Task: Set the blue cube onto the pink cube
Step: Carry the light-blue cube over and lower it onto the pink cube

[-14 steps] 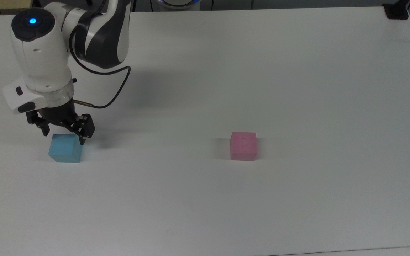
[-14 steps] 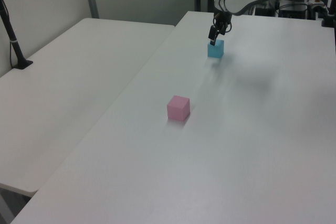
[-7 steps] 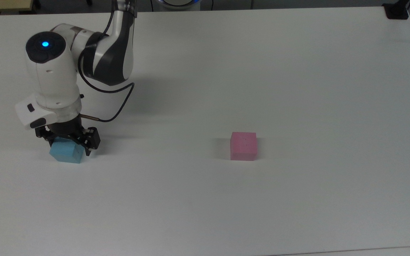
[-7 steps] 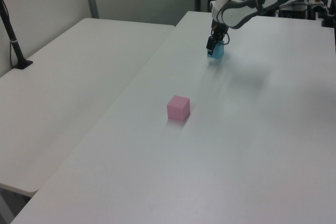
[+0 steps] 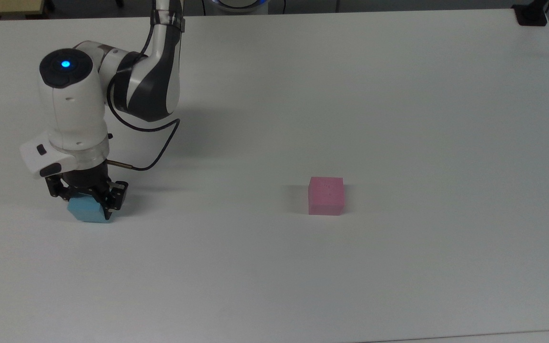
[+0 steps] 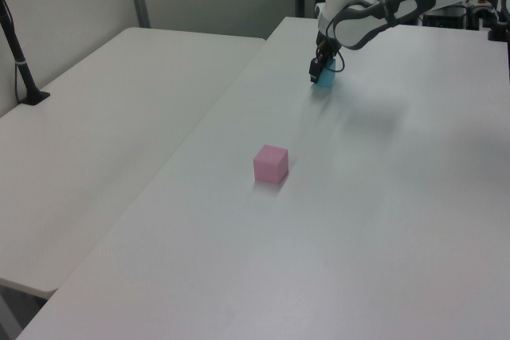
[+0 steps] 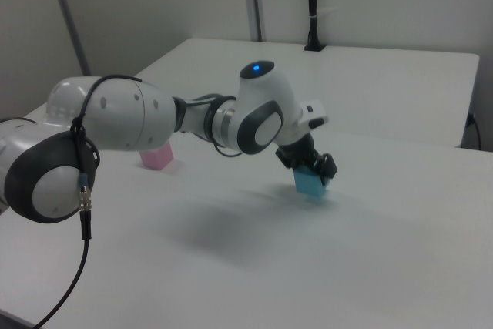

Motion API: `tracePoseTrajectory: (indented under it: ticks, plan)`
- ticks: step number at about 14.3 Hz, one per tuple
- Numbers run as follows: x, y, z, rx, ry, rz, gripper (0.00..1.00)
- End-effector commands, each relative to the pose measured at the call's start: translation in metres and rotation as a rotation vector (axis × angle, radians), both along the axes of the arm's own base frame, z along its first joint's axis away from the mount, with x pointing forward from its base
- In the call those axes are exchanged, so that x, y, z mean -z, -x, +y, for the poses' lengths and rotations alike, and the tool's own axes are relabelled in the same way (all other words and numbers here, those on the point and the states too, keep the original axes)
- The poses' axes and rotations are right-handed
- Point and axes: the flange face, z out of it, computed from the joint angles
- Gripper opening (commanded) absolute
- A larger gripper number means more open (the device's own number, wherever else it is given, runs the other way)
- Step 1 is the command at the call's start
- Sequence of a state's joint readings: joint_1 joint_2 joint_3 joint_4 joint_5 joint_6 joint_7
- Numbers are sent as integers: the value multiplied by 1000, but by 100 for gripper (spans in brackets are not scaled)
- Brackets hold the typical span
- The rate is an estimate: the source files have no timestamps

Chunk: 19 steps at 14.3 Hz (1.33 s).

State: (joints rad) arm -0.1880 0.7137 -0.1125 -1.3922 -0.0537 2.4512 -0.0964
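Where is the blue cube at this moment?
The blue cube sits on the white table at the top view's far left, between the fingers of the gripper, far from the pink cube to the top view's right.

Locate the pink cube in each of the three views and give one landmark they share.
Top view: the pink cube sits right of centre on the white table.
Left view: pink cube near the middle.
Right view: pink cube at left, partly behind the arm.
Shared landmark: the blue cube under the gripper.
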Motion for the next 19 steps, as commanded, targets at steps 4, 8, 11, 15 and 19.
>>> tracePoseTrajectory:
  ticks: [4,8,11,15,19]
  plan:
    - [-148,22,63,-26,-55,-48,20]
    - [-178,27,192,-127,-117,23,24]
    - [-170,29,278,-141,-134,31,25]
    - [-150,34,359,-154,-120,43,25]
    - [-94,30,396,-160,-88,101,25]
